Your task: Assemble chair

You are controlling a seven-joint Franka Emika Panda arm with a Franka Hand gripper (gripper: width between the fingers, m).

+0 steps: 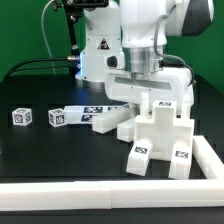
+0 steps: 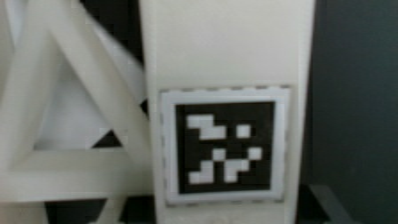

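The partly joined chair stands at the exterior view's right, a chunky white structure with tags on its lower blocks. My gripper is behind it, with the fingers down near the table top; the jaws are closed on a low white part there. The wrist view is filled by this same low white part and its square tag, with a white slanted frame part beside it. My fingertips barely show there.
A small tagged cube and a second tagged block lie at the exterior view's left. A white plank lies by the marker board. A white rail runs along the front and right edges.
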